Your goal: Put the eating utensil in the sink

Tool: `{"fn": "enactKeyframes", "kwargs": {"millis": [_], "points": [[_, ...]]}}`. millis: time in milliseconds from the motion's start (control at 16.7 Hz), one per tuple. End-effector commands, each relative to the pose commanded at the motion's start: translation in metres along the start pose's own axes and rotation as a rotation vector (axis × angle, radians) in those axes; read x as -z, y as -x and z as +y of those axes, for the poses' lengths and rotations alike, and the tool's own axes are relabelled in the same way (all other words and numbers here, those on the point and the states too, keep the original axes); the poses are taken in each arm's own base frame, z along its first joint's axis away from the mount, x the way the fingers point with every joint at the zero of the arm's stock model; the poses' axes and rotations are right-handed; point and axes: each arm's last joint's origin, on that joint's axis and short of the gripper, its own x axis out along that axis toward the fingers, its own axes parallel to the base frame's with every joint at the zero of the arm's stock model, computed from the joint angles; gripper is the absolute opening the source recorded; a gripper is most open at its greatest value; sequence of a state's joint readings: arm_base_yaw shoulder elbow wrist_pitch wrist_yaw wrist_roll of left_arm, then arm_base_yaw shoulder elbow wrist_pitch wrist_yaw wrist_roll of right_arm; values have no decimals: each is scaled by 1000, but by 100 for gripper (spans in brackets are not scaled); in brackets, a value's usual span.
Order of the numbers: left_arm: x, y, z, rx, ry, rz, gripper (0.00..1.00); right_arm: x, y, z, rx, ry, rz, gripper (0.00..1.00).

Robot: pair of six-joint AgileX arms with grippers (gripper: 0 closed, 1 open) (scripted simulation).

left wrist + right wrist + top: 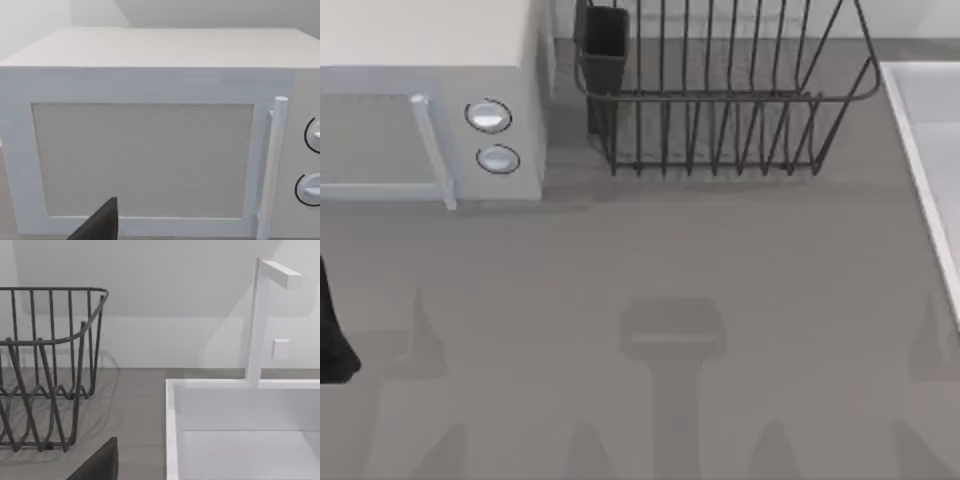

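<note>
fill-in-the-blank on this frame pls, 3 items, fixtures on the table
1. The white box at the table's left has ___ round knobs.
2. The black wire rack stands between the white box and the ___.
3. A tall white ___ rises from the back rim of the sink.

Missing words: two; sink; faucet

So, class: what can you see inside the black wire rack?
The rack holds a dark upright cup at its left end. Through the wires, bare grey table shows. No utensil is visible, though the cup's inside is hidden.
</note>
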State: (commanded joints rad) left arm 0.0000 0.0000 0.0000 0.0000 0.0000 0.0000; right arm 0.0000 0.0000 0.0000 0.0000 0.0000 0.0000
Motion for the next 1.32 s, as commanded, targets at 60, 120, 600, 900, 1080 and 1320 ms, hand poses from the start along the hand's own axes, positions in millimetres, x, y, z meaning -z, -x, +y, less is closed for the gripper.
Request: {"fn": "enactKeyframes", "kwargs": {"millis": [60,120,600,900,1080,1320], "points": [[0,0,0,0,0,0,100,0,0,0,0,0,0,100],[0,0,0,0,0,0,100,0,0,0,0,-1,2,100],[0,0,0,0,0,0,100,-23,-14,-4,98,-287,465,100],[0,0,0,0,0,0,100,-28,-42,-9,347,-547,990,100],[0,0,0,0,0,0,100,-30,-60,-13,527,-663,1218,100],[0,0,0,0,0,0,100,-33,-79,-18,715,-751,1394,100]]}}
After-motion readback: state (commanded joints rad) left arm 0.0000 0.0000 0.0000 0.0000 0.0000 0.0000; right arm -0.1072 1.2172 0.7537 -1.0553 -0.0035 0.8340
